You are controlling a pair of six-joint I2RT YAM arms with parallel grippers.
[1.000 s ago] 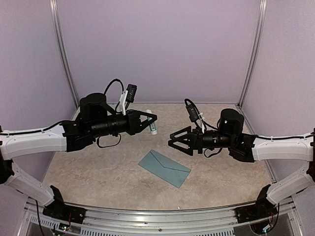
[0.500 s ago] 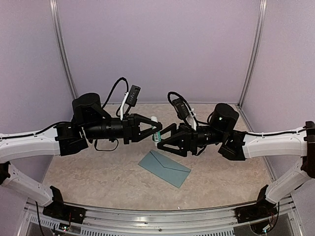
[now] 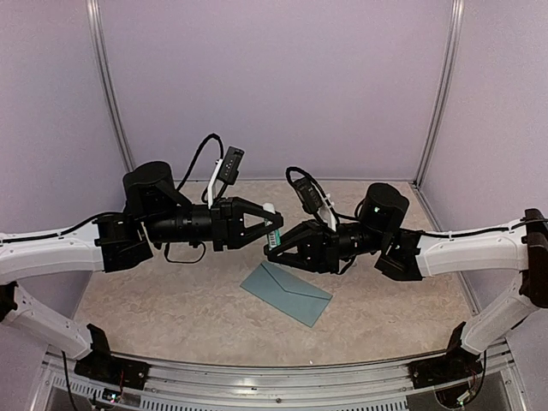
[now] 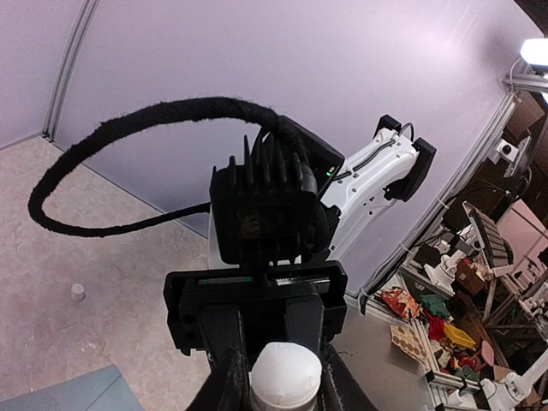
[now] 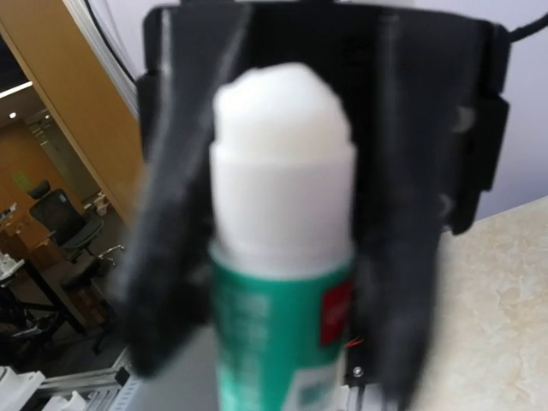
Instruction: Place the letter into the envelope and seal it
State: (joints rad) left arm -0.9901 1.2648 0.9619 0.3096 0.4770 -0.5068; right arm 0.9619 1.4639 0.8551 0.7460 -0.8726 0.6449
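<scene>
At the centre of the top view, above the table (image 3: 171, 308), the two arms meet tip to tip. The left arm (image 3: 51, 250) comes in from the left edge, its white link nearly level and its black wrist pointing right. The right arm (image 3: 471, 250) mirrors it from the right edge, its wrist angled slightly down and to the left. The left gripper (image 3: 272, 225) is clamped on the glue stick (image 5: 282, 197), which stands roughly upright with its white domed end up and its green body below. The right gripper (image 3: 274, 247) has its fingers drawn nearly together at the stick's lower end and appears to pinch it. The right wrist view is blurred but shows the stick held between the two fingers. The envelope (image 3: 287, 293) lies flat on the table in the lower centre of the top view, flap side up. It sits below both grippers and is touched by neither. In the left wrist view a small white object (image 4: 78, 292) sits on the table at the left.

A second ago the arms were well apart, and the right claw was spread wide and empty. Half a second ago it had reached the stick but was still splayed in a broad V. Now that V has narrowed to a point. The left grip and the envelope are where they were.
</scene>
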